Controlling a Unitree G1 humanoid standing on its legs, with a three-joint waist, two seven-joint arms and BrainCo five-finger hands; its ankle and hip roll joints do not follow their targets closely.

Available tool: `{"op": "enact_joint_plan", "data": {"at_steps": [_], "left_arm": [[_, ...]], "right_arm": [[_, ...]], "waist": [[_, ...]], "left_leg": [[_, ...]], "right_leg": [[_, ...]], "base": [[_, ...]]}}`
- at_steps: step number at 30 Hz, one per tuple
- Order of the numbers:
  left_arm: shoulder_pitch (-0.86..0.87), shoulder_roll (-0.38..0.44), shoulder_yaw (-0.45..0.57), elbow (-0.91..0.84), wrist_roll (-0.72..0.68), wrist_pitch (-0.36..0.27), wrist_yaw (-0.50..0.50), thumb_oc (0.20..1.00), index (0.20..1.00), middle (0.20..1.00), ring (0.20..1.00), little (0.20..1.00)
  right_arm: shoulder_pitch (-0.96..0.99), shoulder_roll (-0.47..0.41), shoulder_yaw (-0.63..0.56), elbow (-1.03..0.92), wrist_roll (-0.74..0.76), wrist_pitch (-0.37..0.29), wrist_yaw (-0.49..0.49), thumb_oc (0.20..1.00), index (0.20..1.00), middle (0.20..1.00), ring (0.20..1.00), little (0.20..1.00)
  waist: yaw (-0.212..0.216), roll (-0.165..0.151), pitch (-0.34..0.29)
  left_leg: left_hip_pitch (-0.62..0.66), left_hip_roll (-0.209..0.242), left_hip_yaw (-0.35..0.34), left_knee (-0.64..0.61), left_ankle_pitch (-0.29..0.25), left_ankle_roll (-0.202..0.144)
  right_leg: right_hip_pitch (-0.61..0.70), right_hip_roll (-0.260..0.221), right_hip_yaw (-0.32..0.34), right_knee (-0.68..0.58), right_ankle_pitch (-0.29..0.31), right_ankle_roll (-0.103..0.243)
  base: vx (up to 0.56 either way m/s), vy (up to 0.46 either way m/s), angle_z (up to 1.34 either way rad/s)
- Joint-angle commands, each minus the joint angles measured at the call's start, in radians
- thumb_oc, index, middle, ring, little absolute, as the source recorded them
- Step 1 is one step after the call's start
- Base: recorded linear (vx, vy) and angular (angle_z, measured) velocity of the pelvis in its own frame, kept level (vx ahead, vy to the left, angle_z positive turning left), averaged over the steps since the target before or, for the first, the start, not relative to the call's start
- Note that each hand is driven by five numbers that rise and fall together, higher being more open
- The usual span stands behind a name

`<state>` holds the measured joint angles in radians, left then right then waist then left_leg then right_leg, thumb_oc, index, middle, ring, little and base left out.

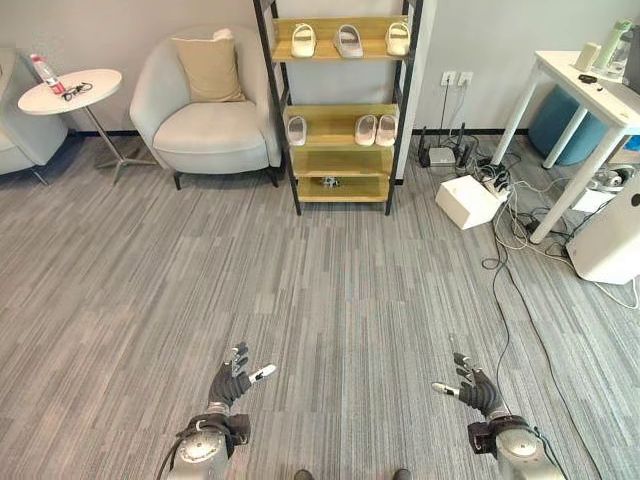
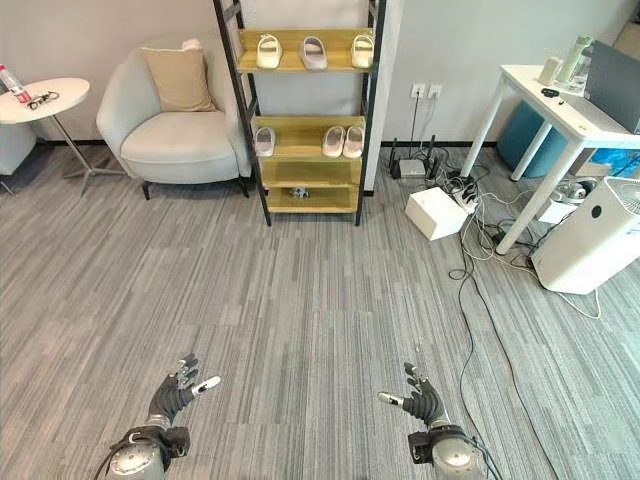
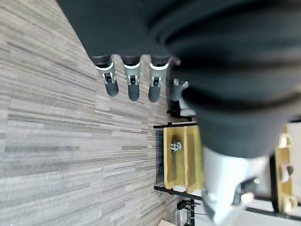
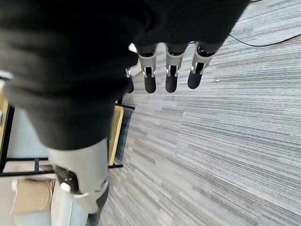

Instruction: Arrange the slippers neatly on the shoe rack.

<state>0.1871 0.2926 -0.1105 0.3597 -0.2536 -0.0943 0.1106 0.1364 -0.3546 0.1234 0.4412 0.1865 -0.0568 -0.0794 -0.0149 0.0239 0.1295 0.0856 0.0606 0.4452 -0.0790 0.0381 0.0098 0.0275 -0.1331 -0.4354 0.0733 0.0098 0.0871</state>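
- Left eye view: the shoe rack (image 1: pixel 338 110) is standing against the far wall, well apart from both hands. Three slippers are sitting on its top shelf (image 1: pixel 340 52), spaced out, and three more on the middle shelf (image 1: pixel 340 143): a single slipper (image 1: pixel 296 130) at the left end and a pair (image 1: pixel 377 129) side by side at the right. The left hand (image 1: pixel 232 380) and the right hand (image 1: pixel 474 388) are hovering well above the carpet (image 1: pixel 320 300), fingers spread, holding nothing.
- Right eye view: the same layout is showing. An armchair (image 2: pixel 175 125) is standing just beside the rack, a white box (image 2: pixel 432 212) and cables on the other side. Judging from this, the step in hand is the approach; the next move is calling for walking up to the rack before any slipper can be reached.
- Left wrist view: the left hand's fingers (image 3: pixel 132 80) are hanging straight and relaxed, gripping nothing; the rack is lying far beyond them.
- Right wrist view: the right hand's fingers (image 4: pixel 171 75) are likewise extending straight, empty, over bare carpet.
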Motion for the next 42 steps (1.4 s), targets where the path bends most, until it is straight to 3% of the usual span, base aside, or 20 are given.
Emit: {"op": "enact_joint_plan", "data": {"at_steps": [1, 4, 6, 7, 8, 10, 12, 16, 19, 22, 24, 26, 27, 28, 29, 31, 33, 37, 41, 42], "left_arm": [[-0.013, 0.053, 0.039, -0.077, 0.037, -0.054, 0.012, 1.0, 1.0, 1.0, 1.0, 1.0], [-0.009, 0.053, 0.044, -0.093, 0.031, -0.048, 0.008, 1.0, 1.0, 1.0, 1.0, 1.0], [-0.008, 0.048, 0.043, -0.108, 0.028, -0.051, 0.002, 1.0, 1.0, 1.0, 1.0, 1.0], [-0.017, 0.054, 0.04, -0.118, 0.027, -0.056, 0.0, 1.0, 1.0, 1.0, 1.0, 1.0], [-0.02, 0.055, 0.039, -0.118, 0.027, -0.056, 0.001, 1.0, 1.0, 1.0, 1.0, 1.0], [-0.055, 0.057, 0.038, -0.104, 0.035, -0.059, 0.006, 1.0, 1.0, 1.0, 1.0, 1.0], [-0.075, 0.058, 0.038, -0.099, 0.042, -0.067, 0.01, 1.0, 1.0, 1.0, 1.0, 1.0], [-0.079, 0.045, 0.025, -0.104, 0.046, -0.077, 0.012, 1.0, 1.0, 1.0, 1.0, 1.0], [-0.065, 0.023, 0.032, -0.11, 0.007, -0.085, 0.021, 1.0, 1.0, 1.0, 1.0, 1.0], [-0.083, 0.023, 0.03, -0.109, -0.029, -0.089, 0.032, 1.0, 1.0, 1.0, 1.0, 1.0], [-0.107, 0.03, 0.029, -0.106, -0.048, -0.1, 0.052, 1.0, 1.0, 1.0, 1.0, 1.0], [-0.112, 0.03, 0.029, -0.106, -0.049, -0.097, 0.054, 1.0, 1.0, 1.0, 1.0, 1.0], [-0.104, 0.032, 0.031, -0.112, -0.037, -0.091, 0.053, 1.0, 1.0, 1.0, 1.0, 1.0], [-0.08, 0.037, 0.025, -0.113, -0.016, -0.078, 0.045, 1.0, 1.0, 1.0, 1.0, 1.0], [-0.079, 0.045, 0.023, -0.109, -0.006, -0.071, 0.047, 1.0, 1.0, 1.0, 1.0, 1.0], [-0.073, 0.058, 0.042, -0.118, -0.004, -0.068, 0.043, 1.0, 1.0, 1.0, 1.0, 1.0], [-0.052, 0.066, 0.052, -0.119, 0.009, -0.064, 0.042, 1.0, 1.0, 1.0, 1.0, 1.0], [-0.033, 0.083, 0.065, -0.118, 0.013, -0.06, 0.04, 1.0, 1.0, 1.0, 1.0, 1.0], [-0.02, 0.088, 0.053, -0.126, 0.009, -0.058, 0.035, 1.0, 1.0, 1.0, 1.0, 1.0], [-0.016, 0.09, 0.051, -0.13, 0.018, -0.053, 0.031, 1.0, 1.0, 1.0, 1.0, 1.0]], "right_arm": [[-0.043, 0.033, -0.005, -0.033, 0.035, -0.039, -0.002, 1.0, 1.0, 1.0, 1.0, 1.0], [-0.025, 0.049, -0.016, -0.038, 0.039, -0.033, 0.005, 1.0, 1.0, 1.0, 1.0, 1.0], [-0.012, 0.053, -0.027, -0.034, 0.058, -0.033, 0.006, 1.0, 1.0, 1.0, 1.0, 1.0], [-0.013, 0.048, -0.03, -0.029, 0.069, -0.035, 0.002, 1.0, 1.0, 1.0, 1.0, 1.0], [-0.015, 0.048, -0.031, -0.028, 0.071, -0.036, 0.002, 1.0, 1.0, 1.0, 1.0, 1.0], [-0.015, 0.052, -0.039, -0.025, 0.076, -0.038, -0.005, 1.0, 1.0, 1.0, 1.0, 1.0], [-0.007, 0.054, -0.044, -0.029, 0.077, -0.036, -0.002, 1.0, 1.0, 1.0, 1.0, 1.0], [0.013, 0.042, -0.052, -0.031, 0.091, -0.048, 0.007, 1.0, 1.0, 1.0, 1.0, 1.0], [0.024, 0.019, -0.059, -0.033, 0.121, -0.057, 0.019, 1.0, 1.0, 1.0, 1.0, 1.0], [0.012, -0.004, -0.063, -0.03, 0.149, -0.068, 0.013, 1.0, 1.0, 1.0, 1.0, 1.0], [0.006, -0.01, -0.07, -0.024, 0.177, -0.076, 0.0, 1.0, 1.0, 1.0, 1.0, 1.0], [0.004, -0.01, -0.072, -0.025, 0.183, -0.077, -0.005, 1.0, 1.0, 1.0, 1.0, 1.0], [0.002, -0.006, -0.069, -0.018, 0.195, -0.08, -0.002, 1.0, 1.0, 1.0, 1.0, 1.0], [-0.002, -0.005, -0.052, 0.005, 0.187, -0.084, 0.0, 1.0, 1.0, 1.0, 1.0, 1.0], [-0.015, -0.006, -0.045, 0.016, 0.182, -0.086, -0.014, 1.0, 1.0, 1.0, 1.0, 1.0], [-0.016, 0.001, -0.044, 0.015, 0.185, -0.086, -0.008, 1.0, 1.0, 1.0, 1.0, 1.0], [-0.017, 0.02, -0.031, 0.02, 0.188, -0.084, -0.002, 1.0, 1.0, 1.0, 1.0, 1.0], [-0.032, 0.047, -0.005, 0.024, 0.161, -0.07, 0.022, 1.0, 1.0, 1.0, 1.0, 1.0], [-0.039, 0.061, -0.003, 0.022, 0.148, -0.059, 0.036, 1.0, 1.0, 1.0, 1.0, 1.0], [-0.036, 0.067, -0.008, 0.026, 0.136, -0.053, 0.039, 1.0, 1.0, 1.0, 1.0, 1.0]], "waist": [[-0.005, -0.063, 0.058], [-0.022, -0.048, 0.078], [-0.03, -0.053, 0.077], [-0.038, -0.057, 0.084], [-0.04, -0.056, 0.088], [-0.058, -0.063, 0.09], [-0.071, -0.067, 0.087], [-0.095, -0.068, 0.066], [-0.105, -0.048, 0.067], [-0.085, -0.051, 0.092], [-0.066, -0.077, 0.12], [-0.06, -0.087, 0.124], [-0.033, -0.099, 0.125], [0.003, -0.089, 0.113], [0.025, -0.08, 0.111], [0.033, -0.081, 0.1], [0.038, -0.095, 0.07], [0.063, -0.132, 0.058], [0.051, -0.131, 0.06], [0.043, -0.115, 0.067]], "left_leg": [[0.04, -0.01, -0.056, 0.012, -0.072, -0.011], [0.086, -0.019, -0.052, -0.003, -0.097, 0.004], [0.123, -0.04, -0.068, -0.008, -0.144, -0.005], [0.137, -0.05, -0.075, -0.008, -0.155, -0.016], [0.134, -0.046, -0.066, -0.008, -0.145, -0.016], [0.165, -0.038, -0.075, -0.008, -0.169, -0.052], [0.193, -0.035, -0.084, -0.008, -0.191, -0.069], [0.244, -0.045, -0.122, -0.008, -0.23, -0.08], [0.23, 0.007, -0.147, 0.111, -0.225, -0.103], [0.082, 0.063, -0.186, 0.38, -0.12, -0.147], [-0.058, 0.07, -0.232, 0.582, -0.038, -0.175], [-0.107, 0.047, -0.25, 0.605, -0.046, -0.169], [-0.216, 0.011, -0.253, 0.538, -0.119, -0.122], [-0.259, 0.046, -0.252, 0.268, -0.019, -0.11], [-0.303, 0.089, -0.247, 0.093, 0.079, -0.121], [-0.27, 0.097, -0.212, -0.007, 0.115, -0.123], [-0.237, 0.085, -0.178, 0.019, 0.144, -0.112], [-0.206, 0.055, -0.119, 0.071, 0.081, -0.072], [-0.136, 0.012, -0.079, 0.071, 0.012, -0.012], [-0.089, 0.003, -0.076, 0.054, -0.012, 0.006]], "right_leg": [[-0.054, -0.179, 0.038, 0.26, 0.053, 0.153], [-0.154, -0.199, 0.057, 0.427, 0.089, 0.166], [-0.15, -0.219, 0.032, 0.326, 0.072, 0.158], [-0.147, -0.229, -0.005, 0.188, 0.094, 0.151], [-0.136, -0.223, -0.025, 0.165, 0.111, 0.139], [-0.143, -0.224, -0.042, -0.056, 0.166, 0.154], [-0.158, -0.225, -0.03, -0.11, 0.2, 0.167], [-0.143, -0.198, -0.007, -0.103, 0.206, 0.157], [-0.143, -0.138, 0.006, -0.062, 0.156, 0.118], [-0.105, -0.085, 0.01, -0.058, 0.081, 0.056], [-0.064, -0.051, 0.02, -0.05, 0.017, -0.003], [-0.054, -0.05, 0.025, -0.055, 0.008, -0.011], [0.003, -0.015, 0.044, -0.086, -0.026, -0.017], [0.069, 0.032, 0.065, -0.122, -0.058, -0.008], [0.12, 0.064, 0.058, -0.141, -0.082, -0.009], [0.155, 0.1, 0.064, -0.15, -0.09, 0.002], [0.195, 0.111, 0.097, -0.126, -0.125, -0.002], [0.148, 0.065, 0.102, 0.084, -0.149, 0.042], [0.026, -0.035, 0.062, 0.362, 0.014, 0.167], [-0.034, -0.06, 0.058, 0.494, 0.066, 0.175]], "base": [[0.06, 0.246, -0.07], [0.16, 0.16, -0.07], [0.38, -0.002, 0.03], [0.29, -0.07, 0.04], [0.35, -0.158, 0.06], [0.33, -0.186, 0.23], [0.38, -0.167, 0.43], [0.37, -0.149, 0.58], [0.3, -0.237, 0.31], [0.21, -0.288, -0.27], [0.25, -0.312, -0.34], [0.25, -0.162, -0.32], [0.63, -0.09, -0.68], [0.88, -0.061, -0.45], [0.68, 0.053, -0.04], [0.48, 0.049, -0.36], [0.55, 0.101, -0.69], [0.31, 0.111, -0.33], [0.26, 0.137, -0.14], [0.29, 0.131, 0.12]]}}
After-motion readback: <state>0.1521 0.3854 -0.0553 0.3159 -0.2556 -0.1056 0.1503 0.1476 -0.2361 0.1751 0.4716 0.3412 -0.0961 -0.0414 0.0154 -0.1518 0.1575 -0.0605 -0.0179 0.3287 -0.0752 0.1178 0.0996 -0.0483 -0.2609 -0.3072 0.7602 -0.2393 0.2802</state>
